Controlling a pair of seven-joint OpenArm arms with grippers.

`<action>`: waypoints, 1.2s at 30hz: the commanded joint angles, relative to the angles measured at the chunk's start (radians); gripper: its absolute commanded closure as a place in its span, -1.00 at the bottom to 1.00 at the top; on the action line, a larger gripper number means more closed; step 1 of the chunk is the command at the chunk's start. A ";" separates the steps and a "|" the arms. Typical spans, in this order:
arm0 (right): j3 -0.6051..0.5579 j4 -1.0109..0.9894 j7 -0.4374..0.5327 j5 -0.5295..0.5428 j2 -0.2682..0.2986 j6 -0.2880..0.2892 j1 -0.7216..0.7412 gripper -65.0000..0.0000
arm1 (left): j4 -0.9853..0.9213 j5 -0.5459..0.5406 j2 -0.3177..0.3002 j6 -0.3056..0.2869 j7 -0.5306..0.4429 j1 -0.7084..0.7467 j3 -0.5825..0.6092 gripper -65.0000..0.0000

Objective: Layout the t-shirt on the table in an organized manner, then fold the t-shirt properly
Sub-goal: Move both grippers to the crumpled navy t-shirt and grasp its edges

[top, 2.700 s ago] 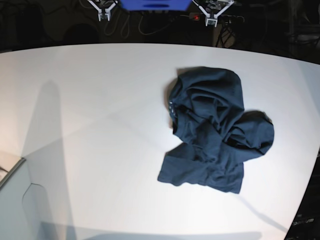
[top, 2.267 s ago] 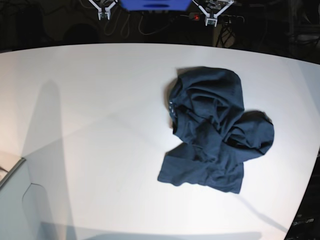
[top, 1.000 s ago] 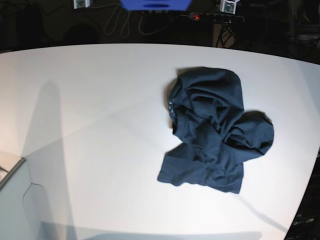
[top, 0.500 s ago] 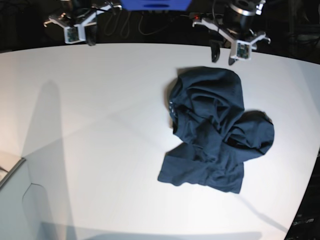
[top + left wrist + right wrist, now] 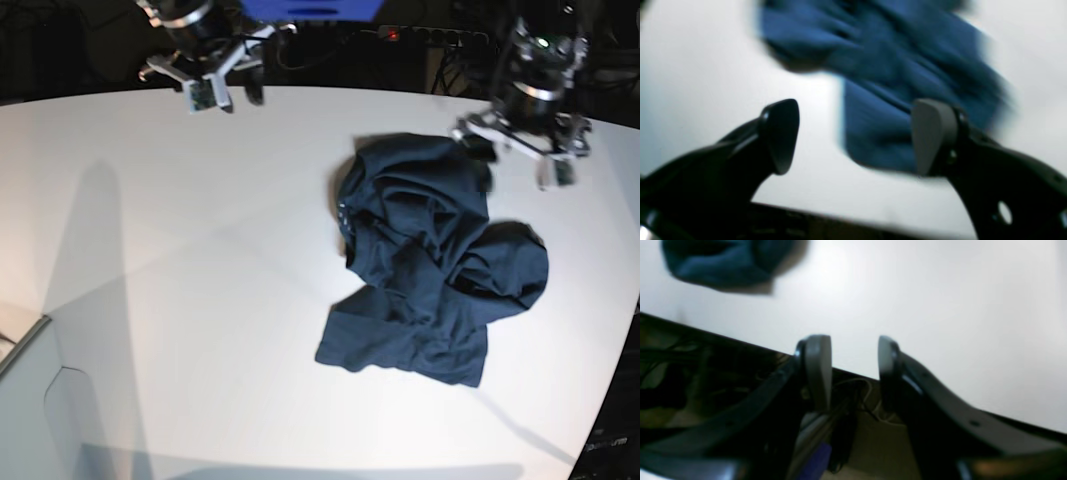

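The dark navy t-shirt lies crumpled in a heap on the right half of the white table. My left gripper hovers over the shirt's far right edge. In the left wrist view the left gripper is wide open with nothing between its fingers, and the blurred t-shirt is just ahead. My right gripper hangs at the table's far edge, well left of the shirt. The right gripper is open and empty, with the t-shirt far off at upper left.
A pale grey box corner sits at the near left. Beyond the curved far edge is a dark area with cables and a blue object. The table's right edge runs close to the shirt.
Both arms have come down from the top of the base view over the table's far edge. The left one moved right toward the shirt. Both grippers have opened. The shirt has not moved.
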 commanded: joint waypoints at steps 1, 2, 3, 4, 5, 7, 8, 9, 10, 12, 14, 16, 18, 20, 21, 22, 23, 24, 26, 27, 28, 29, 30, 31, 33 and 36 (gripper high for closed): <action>-0.015 0.012 -0.001 0.003 -0.001 0.004 0.005 0.26 | -0.008 -0.018 -0.004 -0.003 -0.018 -0.027 -0.023 -0.58; -0.028 0.010 -0.018 0.003 -0.003 0.004 0.017 0.26 | -0.029 -0.024 -0.009 -0.003 -0.018 -0.050 -0.046 -0.58; -0.044 0.007 -0.030 0.003 -0.003 0.004 0.028 0.26 | -0.059 -0.026 -0.010 -0.003 -0.018 -0.078 -0.070 -0.59; -0.054 0.007 -0.038 0.003 -0.003 0.004 0.040 0.26 | -0.089 -0.024 -0.010 -0.003 -0.018 -0.105 -0.093 -0.59; -0.060 0.007 -0.039 0.003 -0.003 0.002 0.048 0.26 | -0.121 -0.023 -0.010 -0.003 -0.018 -0.138 -0.115 -0.59; -0.070 0.007 -0.039 0.003 -0.004 0.002 0.057 0.25 | -0.201 -0.023 -0.012 -0.003 -0.018 -0.197 -0.143 -0.59; -0.077 0.007 -0.039 0.003 -0.004 0.002 0.071 0.25 | -0.249 -0.020 -0.015 -0.004 -0.018 -0.230 -0.153 -0.59; -0.086 0.007 -0.039 0.003 -0.004 0.002 0.083 0.25 | -0.298 -0.023 -0.027 -0.004 -0.018 -0.270 -0.161 -0.59; -0.095 0.006 -0.045 0.003 -0.004 0.002 0.094 0.25 | -0.344 -0.024 -0.038 -0.004 -0.018 -0.302 -0.161 -0.59; -0.106 0.006 -0.061 0.003 -0.004 0.002 0.114 0.25 | -0.428 -0.024 -0.056 -0.004 -0.024 -0.357 -0.158 -0.59; -0.118 0.006 -0.092 0.003 -0.004 0.002 0.141 0.25 | -0.525 -0.024 -0.073 -0.004 -0.026 -0.429 -0.156 -0.59; -0.130 0.006 -0.124 0.006 -0.004 0.002 0.166 0.25 | -0.616 -0.024 -0.087 -0.004 -0.027 -0.501 -0.156 -0.59; -0.140 0.006 -0.150 0.006 -0.006 0.002 0.184 0.25 | -0.712 -0.024 -0.096 -0.004 -0.027 -0.569 -0.156 -0.59; -0.146 0.006 -0.165 0.006 -0.006 0.002 0.192 0.25 | -0.790 -0.024 -0.096 -0.007 -0.027 -0.625 -0.156 -0.59; -0.146 0.006 -0.167 0.006 -0.006 0.002 0.192 0.25 | -0.823 -0.024 -0.096 -0.027 -0.027 -0.645 -0.155 -0.59; -0.146 0.006 -0.167 0.006 -0.006 0.002 0.192 0.25 | -0.847 -0.023 -0.096 -0.060 -0.029 -0.661 -0.155 -0.59; -0.146 0.006 -0.167 0.006 -0.006 0.002 0.192 0.25 | -0.869 -0.020 -0.093 -0.104 -0.029 -0.678 -0.155 -0.59; -0.146 0.006 -0.167 0.006 -0.006 0.002 0.192 0.25 | -0.884 -0.017 -0.090 -0.136 -0.029 -0.688 -0.156 -0.59; -0.146 0.006 -0.167 0.007 -0.006 0.002 0.192 0.25 | -0.925 -0.015 -0.089 -0.176 -0.029 -0.708 -0.156 -0.58; -0.146 0.006 -0.167 0.007 -0.006 0.002 0.192 0.25 | -0.948 -0.015 -0.089 -0.179 -0.029 -0.718 -0.156 -0.58; -0.146 0.006 -0.167 0.007 -0.006 0.002 0.192 0.25 | -0.968 -0.015 -0.089 -0.179 -0.030 -0.725 -0.159 -0.58; -0.146 0.006 -0.167 0.007 -0.006 0.002 0.192 0.25 | -0.990 -0.017 -0.089 -0.179 -0.030 -0.731 -0.161 -0.58; -0.146 0.006 -0.167 0.007 -0.006 0.002 0.192 0.25 | -1.010 -0.020 -0.090 -0.182 -0.030 -0.731 -0.161 -0.58; -0.146 0.006 -0.167 0.007 -0.006 0.002 0.197 0.25 | -1.028 -0.021 -0.092 -0.184 -0.030 -0.731 -0.161 -0.58; -0.152 0.001 -0.167 0.007 -0.007 0.002 0.217 0.25 | -1.048 -0.023 -0.093 -0.187 -0.030 -0.731 -0.161 -0.50; -0.176 -0.039 -0.167 0.007 -0.021 0.002 0.252 0.25 | -1.045 -0.024 -0.090 -0.187 -0.030 -0.722 -0.162 -0.01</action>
